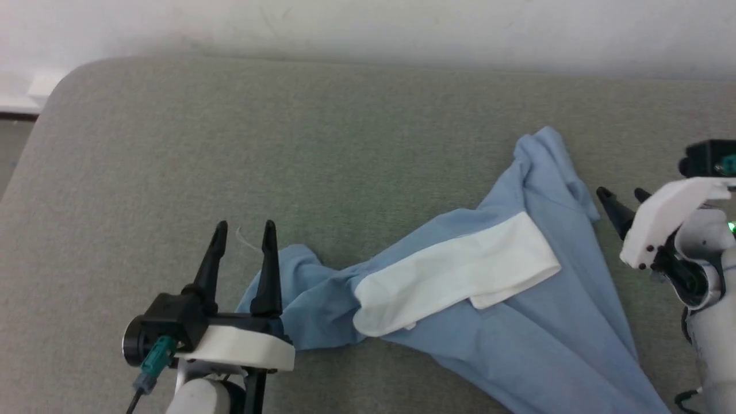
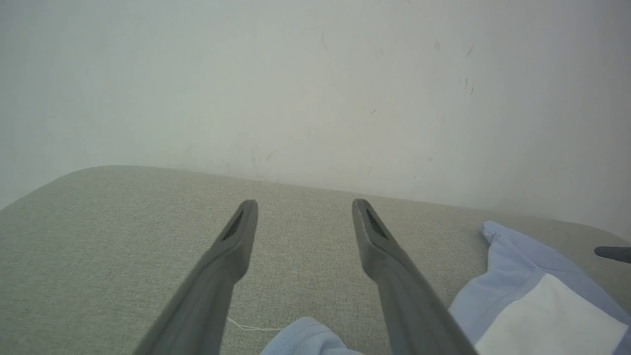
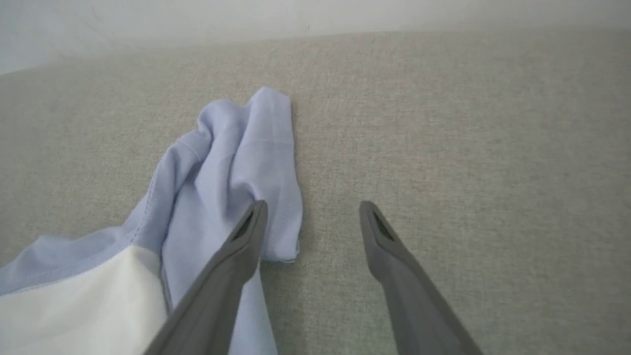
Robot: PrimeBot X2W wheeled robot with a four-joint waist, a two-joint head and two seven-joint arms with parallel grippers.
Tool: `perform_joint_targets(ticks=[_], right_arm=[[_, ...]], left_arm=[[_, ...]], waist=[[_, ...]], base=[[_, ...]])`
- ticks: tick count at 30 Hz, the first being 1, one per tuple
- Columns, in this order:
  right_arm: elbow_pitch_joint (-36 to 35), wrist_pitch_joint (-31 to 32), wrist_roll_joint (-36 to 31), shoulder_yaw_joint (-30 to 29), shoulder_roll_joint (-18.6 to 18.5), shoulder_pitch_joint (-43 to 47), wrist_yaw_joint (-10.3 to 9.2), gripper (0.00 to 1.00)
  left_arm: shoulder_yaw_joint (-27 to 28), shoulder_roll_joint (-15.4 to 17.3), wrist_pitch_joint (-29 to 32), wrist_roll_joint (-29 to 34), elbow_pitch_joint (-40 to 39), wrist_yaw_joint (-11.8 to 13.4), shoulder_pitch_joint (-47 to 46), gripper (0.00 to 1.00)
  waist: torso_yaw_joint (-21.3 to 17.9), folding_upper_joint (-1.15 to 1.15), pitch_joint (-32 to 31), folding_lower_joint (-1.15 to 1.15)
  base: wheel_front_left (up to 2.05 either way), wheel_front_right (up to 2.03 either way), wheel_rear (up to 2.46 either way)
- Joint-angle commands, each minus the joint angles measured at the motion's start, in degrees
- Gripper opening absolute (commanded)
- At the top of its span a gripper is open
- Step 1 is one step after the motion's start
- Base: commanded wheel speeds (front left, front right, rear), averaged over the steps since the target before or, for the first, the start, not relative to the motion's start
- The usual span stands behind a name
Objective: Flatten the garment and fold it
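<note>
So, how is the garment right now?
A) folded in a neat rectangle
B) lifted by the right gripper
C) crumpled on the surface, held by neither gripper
C: the garment lies crumpled on the grey surface, the left gripper and right gripper both open, holding nothing.

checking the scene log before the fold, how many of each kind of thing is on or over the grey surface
garment: 1
grippers: 2, the left gripper and the right gripper, both open
loose white thread: 1
total: 4
</note>
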Motion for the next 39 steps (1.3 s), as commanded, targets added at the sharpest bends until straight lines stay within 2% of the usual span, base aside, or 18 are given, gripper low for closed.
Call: perform_joint_targets(ticks=[1, 5, 8, 9, 10, 11, 15, 18, 21, 24, 27, 30, 32, 34, 35, 36, 39], right_arm=[[1.5, 0.4, 0.7, 0.9, -0.8, -1.3, -0.04, 1.0], [8.9, 4.0, 1.9, 5.6, -3.1, -4.7, -0.04, 1.0], [12.8, 9.1, 4.0, 9.9, -4.3, -5.4, -0.04, 1.0], [13.4, 10.4, 4.8, 11.0, -4.6, -5.5, -0.04, 0.5], [13.6, 11.3, 5.7, 11.8, -4.8, -5.6, -0.04, 0.2], [13.1, 11.3, 6.4, 12.7, -5.1, -5.7, -0.04, 0.0], [8.2, 3.9, 5.5, 14.7, -8.8, -6.2, -0.04, 0.0], [3.9, -2.5, 3.5, 12.5, -11.4, -4.8, -0.04, 0.0], [-1.6, -5.3, 1.4, 7.4, -13.2, -0.3, -0.04, 0.0], [-8.4, -5.3, -1.4, -0.9, -13.5, 7.8, -0.04, 0.0], [-15.3, -3.7, -3.7, -11.0, -10.1, 18.7, -0.04, 0.0], [-20.6, -1.5, -4.8, -19.9, -4.3, 29.7, -0.04, 0.0], [-23.0, 0.2, -5.6, -23.5, -0.3, 35.8, -0.04, 0.0], [-24.6, 0.7, -5.9, -24.5, 3.2, 39.4, -0.04, 0.01], [-25.3, 0.2, -6.2, -24.4, 4.4, 40.5, -0.04, 0.45], [-25.9, -1.0, -6.3, -24.4, 5.5, 41.0, -0.04, 1.0], [-28.6, -8.2, -7.5, -24.3, 7.9, 40.0, -0.04, 1.0]], left_arm=[[0.1, -0.4, -0.3, 0.3, 0.4, -0.4, -1.1, 1.0], [0.8, -1.9, -0.3, 1.0, 0.8, -1.4, -2.1, 1.0], [1.5, -2.7, -0.3, 1.7, 1.2, -2.0, -2.1, 1.0], [1.7, -2.9, -0.3, 1.9, 1.4, -2.2, -2.1, 1.0], [2.1, -3.1, -0.3, 2.1, 1.5, -2.3, -2.0, 1.0], [2.5, -3.2, -0.3, 2.3, 1.6, -2.4, -1.8, 1.0], [3.9, -3.5, -0.3, 3.1, 2.1, -3.0, -0.8, 1.0], [4.8, -3.6, -0.3, 3.7, 2.6, -3.4, 0.1, 1.0], [5.6, -3.4, -0.3, 4.0, 2.8, -3.7, 1.2, 1.0], [6.2, -3.3, -0.3, 4.3, 2.9, -3.8, 2.4, 1.0], [6.7, -3.1, -0.3, 4.2, 3.2, -3.9, 3.6, 1.0], [7.0, -3.0, -0.3, 4.0, 3.6, -3.9, 4.5, 1.0], [7.2, -2.8, -0.3, 3.9, 3.8, -3.8, 4.8, 1.0], [7.4, -2.6, -0.2, 3.7, 4.1, -3.6, 5.2, 1.0], [7.5, -2.5, -0.1, 3.6, 4.2, -3.6, 5.3, 1.0], [7.6, -2.3, 0.2, 3.6, 4.4, -3.6, 5.4, 1.0], [7.9, -1.8, 0.7, 3.2, 5.0, -3.5, 5.6, 1.0]], waist=[[3.9, 0.0, 3.9, -0.01], [4.8, 0.0, 4.5, -0.01], [4.9, 0.0, 4.4, -0.01], [4.8, 0.0, 4.2, -0.01], [4.5, 0.0, 3.9, -0.01], [4.2, 0.0, 3.6, -0.01], [2.3, 0.0, 1.4, -0.01], [0.6, 0.0, -0.7, -0.01], [-1.1, 0.0, -2.7, -0.01], [-2.8, 0.0, -4.1, -0.01], [-4.3, 0.0, -5.3, -0.01], [-5.1, 0.0, -5.9, -0.01], [-5.6, 0.0, -6.1, -0.01], [-6.2, 0.0, -6.2, -0.01], [-6.4, 0.0, -6.2, -0.01], [-6.5, 0.0, -6.2, -0.01], [-7.0, 0.0, -6.4, -0.01]], base=[[0.0, 0.0, 0.0], [0.0, 0.0, 0.0], [0.0, 0.0, 0.0], [0.0, 0.0, 0.0], [0.0, 0.0, 0.0], [0.0, 0.0, 0.0], [0.0, 0.0, 0.0], [0.0, 0.0, 0.0], [0.0, 0.0, 0.0], [0.0, 0.0, 0.0], [0.0, 0.0, 0.0], [0.0, 0.0, 0.0], [0.0, 0.0, 0.0], [0.0, 0.0, 0.0], [0.0, 0.0, 0.0], [0.0, 0.0, 0.0], [0.0, 0.0, 0.0]])
